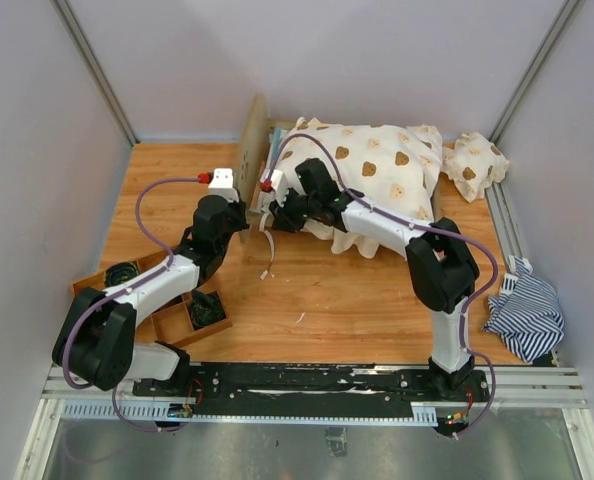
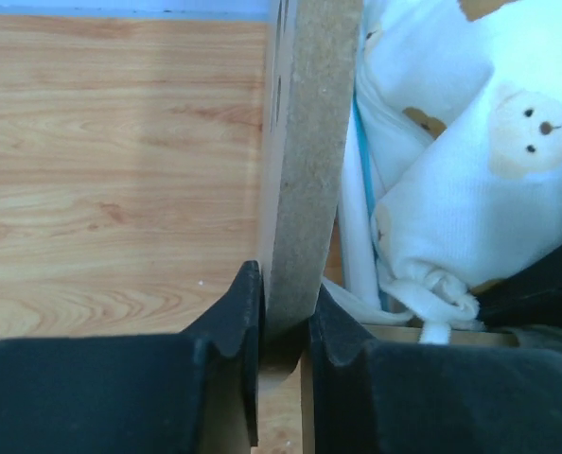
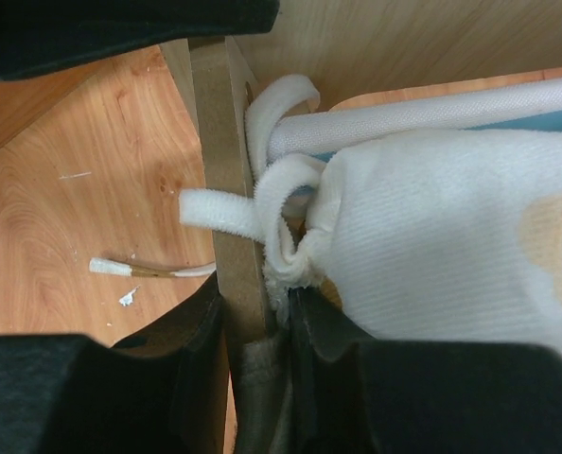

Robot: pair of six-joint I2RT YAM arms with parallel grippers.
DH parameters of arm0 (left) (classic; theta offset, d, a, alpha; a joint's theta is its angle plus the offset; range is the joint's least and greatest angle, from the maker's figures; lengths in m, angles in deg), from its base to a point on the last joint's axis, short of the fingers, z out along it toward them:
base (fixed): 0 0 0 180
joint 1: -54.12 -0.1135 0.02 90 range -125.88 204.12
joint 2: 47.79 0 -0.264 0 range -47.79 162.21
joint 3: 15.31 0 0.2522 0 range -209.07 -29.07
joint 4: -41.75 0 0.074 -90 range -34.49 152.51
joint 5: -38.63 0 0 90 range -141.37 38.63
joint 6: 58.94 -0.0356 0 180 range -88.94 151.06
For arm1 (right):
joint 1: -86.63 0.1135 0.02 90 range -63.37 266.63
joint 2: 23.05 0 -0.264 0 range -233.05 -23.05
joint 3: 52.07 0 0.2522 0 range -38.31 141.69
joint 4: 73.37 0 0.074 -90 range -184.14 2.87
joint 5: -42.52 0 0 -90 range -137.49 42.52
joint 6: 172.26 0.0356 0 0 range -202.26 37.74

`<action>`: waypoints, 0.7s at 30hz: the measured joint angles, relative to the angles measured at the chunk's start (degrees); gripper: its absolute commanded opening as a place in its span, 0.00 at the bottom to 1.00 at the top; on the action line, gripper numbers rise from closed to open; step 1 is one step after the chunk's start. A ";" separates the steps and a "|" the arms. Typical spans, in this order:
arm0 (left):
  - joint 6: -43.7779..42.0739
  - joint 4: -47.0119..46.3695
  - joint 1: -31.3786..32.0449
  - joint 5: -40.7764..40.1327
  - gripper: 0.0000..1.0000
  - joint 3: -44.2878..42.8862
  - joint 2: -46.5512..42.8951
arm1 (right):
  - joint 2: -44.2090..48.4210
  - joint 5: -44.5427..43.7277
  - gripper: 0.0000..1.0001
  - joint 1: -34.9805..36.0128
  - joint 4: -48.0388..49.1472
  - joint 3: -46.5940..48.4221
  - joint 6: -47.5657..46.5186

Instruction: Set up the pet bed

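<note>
The pet bed [image 1: 277,150] stands at the back middle of the table, its plywood headboard [image 1: 252,135] upright at the left end. A cream bear-print cover [image 1: 377,170] drapes over it and hides the mattress, apart from a pale blue sliver [image 2: 360,161]. My left gripper [image 1: 239,218] is shut on the headboard's near edge [image 2: 305,170], one finger pressed to each face. My right gripper [image 1: 275,205] is at the bed's near left corner. It is opening around a thin frame board [image 3: 226,170], with the cover's white tie [image 3: 262,203] against its right finger.
A small bear-print pillow [image 1: 474,165] lies at the back right. A striped navy cloth [image 1: 527,315] is crumpled at the right edge. Two wooden trays [image 1: 192,315] [image 1: 117,275] holding dark items sit beside the left arm. A thin strap [image 1: 267,250] lies near the bed.
</note>
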 measured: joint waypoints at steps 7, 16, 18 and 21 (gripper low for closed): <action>-5.70 2.73 0.39 0.13 0.00 -0.07 -0.26 | 4.55 -2.67 0.54 -0.20 0.44 -4.04 7.23; -2.27 13.64 0.39 -1.16 0.00 -7.93 -0.33 | 24.55 -7.30 0.51 -0.74 12.31 -21.99 16.09; -1.22 16.65 0.37 -1.31 0.00 -10.14 -0.24 | 26.56 -7.58 0.49 -0.52 16.87 -26.45 17.90; 0.15 19.76 0.37 -1.36 0.00 -12.20 -0.02 | 27.78 -9.09 0.46 0.79 24.76 -34.77 20.22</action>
